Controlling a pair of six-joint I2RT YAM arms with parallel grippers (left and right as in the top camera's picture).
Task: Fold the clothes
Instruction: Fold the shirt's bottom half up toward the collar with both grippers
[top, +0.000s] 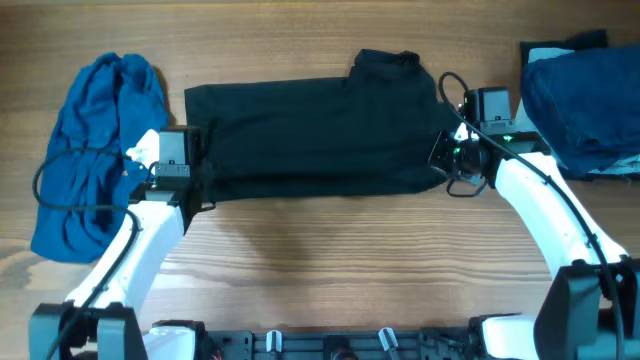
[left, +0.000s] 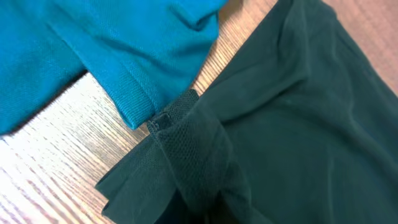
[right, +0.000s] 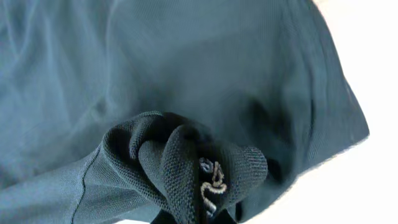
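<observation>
The black T-shirt (top: 320, 135) lies as a long band across the middle of the desk (top: 330, 260). Its long axis runs side to side, and a sleeve pokes toward the far edge near the right end. The 2 arms sit at opposite ends. The left gripper (top: 197, 172) is clamped on bunched fabric at the left end, and the right gripper (top: 447, 153) is pinched on the right end.
</observation>
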